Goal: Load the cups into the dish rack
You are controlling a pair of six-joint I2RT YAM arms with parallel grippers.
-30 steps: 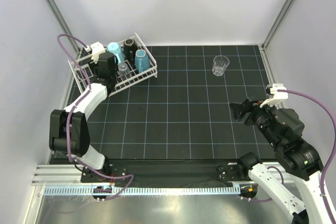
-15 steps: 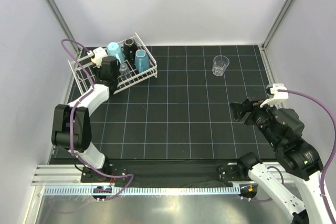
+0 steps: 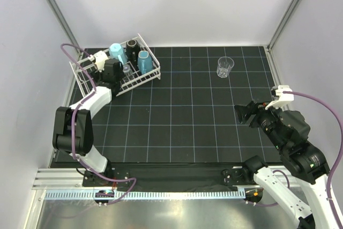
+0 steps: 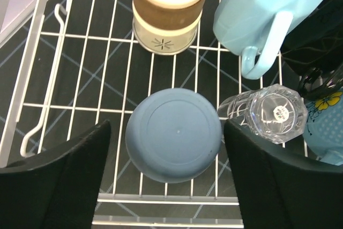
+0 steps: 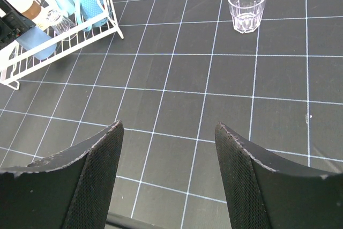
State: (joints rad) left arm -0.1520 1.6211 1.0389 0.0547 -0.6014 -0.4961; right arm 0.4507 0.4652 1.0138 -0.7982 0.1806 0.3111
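Left jaws have opened off the blue tumbler (image 4: 174,135) in the rack (image 4: 161,200); right jaws stay open.

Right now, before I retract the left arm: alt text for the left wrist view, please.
The left gripper, jaws open, straddles an upturned light blue tumbler in the white wire dish rack, with nothing clamped. A brown cup sits beyond the tumbler. A clear glass sits to the tumbler's right, below a light blue mug.

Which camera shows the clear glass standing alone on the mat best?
The right wrist view: the clear glass stands upright, unobstructed and largest there. The top view shows it small; the left wrist view misses it.
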